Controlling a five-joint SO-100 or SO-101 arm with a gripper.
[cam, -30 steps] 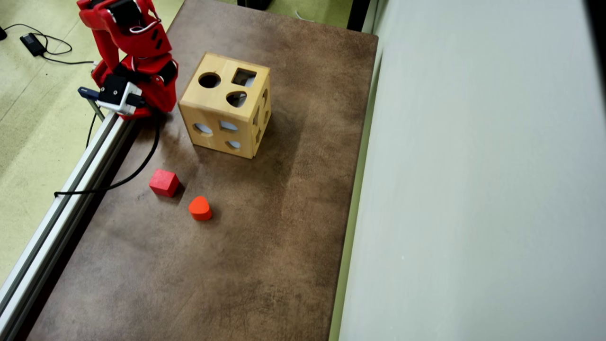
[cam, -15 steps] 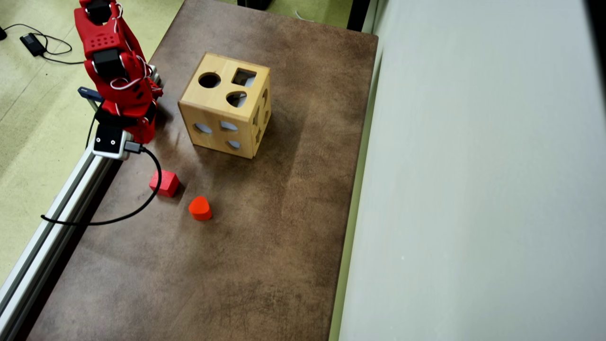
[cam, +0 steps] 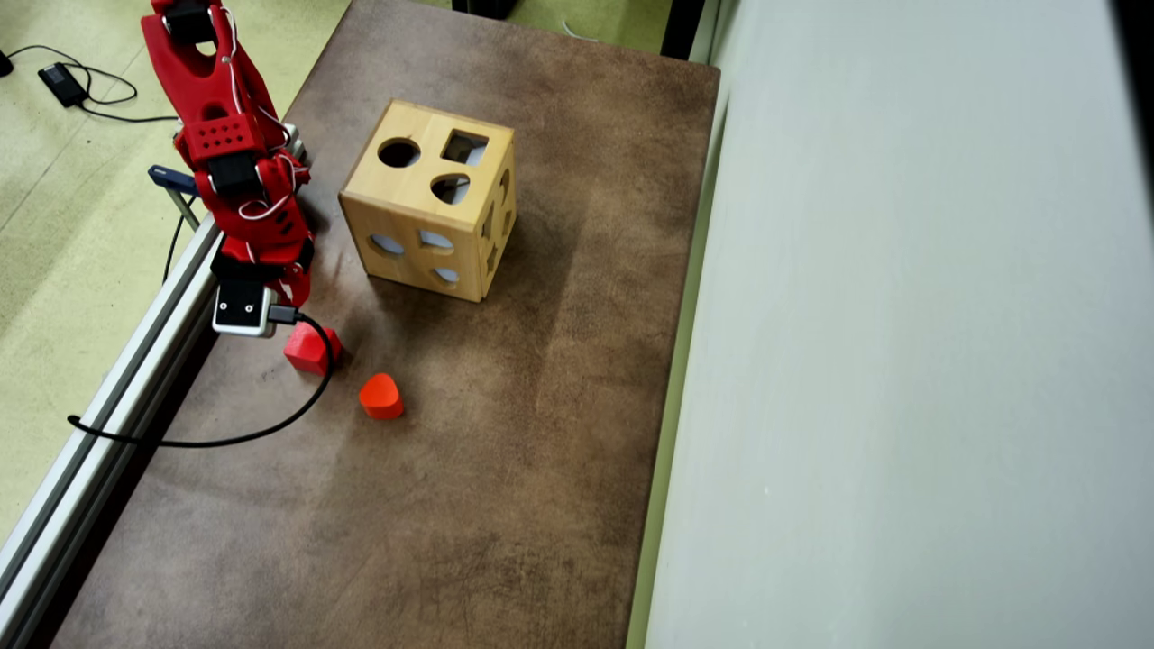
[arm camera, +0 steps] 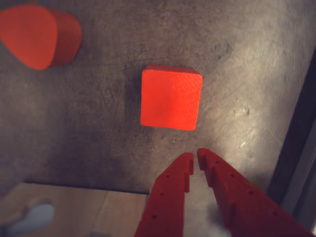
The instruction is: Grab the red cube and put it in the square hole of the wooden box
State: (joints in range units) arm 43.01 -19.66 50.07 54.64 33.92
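The red cube (arm camera: pixel 171 98) lies flat on the brown table, just ahead of my red gripper (arm camera: pixel 196 158) in the wrist view. The jaws are shut with only a thin slit between the tips, and they hold nothing. The tips hover short of the cube's near edge and do not touch it. In the overhead view the cube (cam: pixel 311 348) sits right below the arm's wrist, which hides the fingertips. The wooden box (cam: pixel 428 200) stands further back, with its square hole (cam: pixel 464 147) on the top face. A corner of the box (arm camera: pixel 89 210) shows at the wrist view's bottom left.
A red rounded heart-like block (cam: pixel 380 397) lies right of the cube and also shows in the wrist view (arm camera: pixel 37 34). A metal rail (cam: pixel 117 379) runs along the table's left edge. A black cable (cam: pixel 225 437) loops over the table near the cube. A grey wall (cam: pixel 902 361) bounds the right side.
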